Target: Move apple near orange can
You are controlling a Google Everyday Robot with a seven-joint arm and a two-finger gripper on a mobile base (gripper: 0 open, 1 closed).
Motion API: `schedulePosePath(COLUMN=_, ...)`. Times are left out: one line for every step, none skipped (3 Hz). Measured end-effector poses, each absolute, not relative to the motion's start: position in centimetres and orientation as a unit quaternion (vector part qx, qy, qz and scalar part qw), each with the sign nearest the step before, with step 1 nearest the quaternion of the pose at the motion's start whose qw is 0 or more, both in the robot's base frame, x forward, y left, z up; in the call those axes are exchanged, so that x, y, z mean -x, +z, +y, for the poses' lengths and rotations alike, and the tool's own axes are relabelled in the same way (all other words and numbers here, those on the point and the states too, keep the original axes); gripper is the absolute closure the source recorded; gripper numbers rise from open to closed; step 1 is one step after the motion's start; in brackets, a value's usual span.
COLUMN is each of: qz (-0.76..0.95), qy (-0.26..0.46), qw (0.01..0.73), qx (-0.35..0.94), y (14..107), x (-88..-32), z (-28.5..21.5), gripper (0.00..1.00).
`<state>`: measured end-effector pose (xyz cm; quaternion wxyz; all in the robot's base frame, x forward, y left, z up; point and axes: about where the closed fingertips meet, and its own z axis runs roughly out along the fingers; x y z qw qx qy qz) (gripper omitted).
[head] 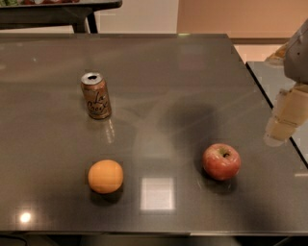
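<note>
The red apple (221, 161) with yellowish patches sits on the dark table (159, 72) at the front right, stem dimple up. The orange can (96, 95) stands upright at the middle left, silver top showing, well apart from the apple. The gripper (283, 122) is at the right edge of the view, above the table's right edge, up and to the right of the apple and not touching it. It holds nothing that I can see.
A plain orange fruit (105, 176) lies at the front left, below the can. A second table (276, 72) adjoins on the right. Another dark table (57, 9) stands behind at the top left.
</note>
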<state>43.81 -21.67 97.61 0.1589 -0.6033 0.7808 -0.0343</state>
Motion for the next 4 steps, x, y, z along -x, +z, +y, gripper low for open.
schedulePosePath(qz=0.781, qy=-0.034, qw=0.159, qx=0.603, y=97.6, x=-43.8, z=-21.7, gripper=0.0)
schedulePosePath(qz=0.767, qy=-0.017, qw=0.166, qx=0.619, y=96.7, x=-43.1, z=-20.7, gripper=0.0)
schedulePosePath(qz=0.748, qy=0.013, qw=0.173, qx=0.641, y=94.6, x=-42.4, z=-19.1, gripper=0.0)
schedulePosePath(qz=0.734, qy=0.041, qw=0.175, qx=0.654, y=92.2, x=-42.1, z=-17.5, gripper=0.0)
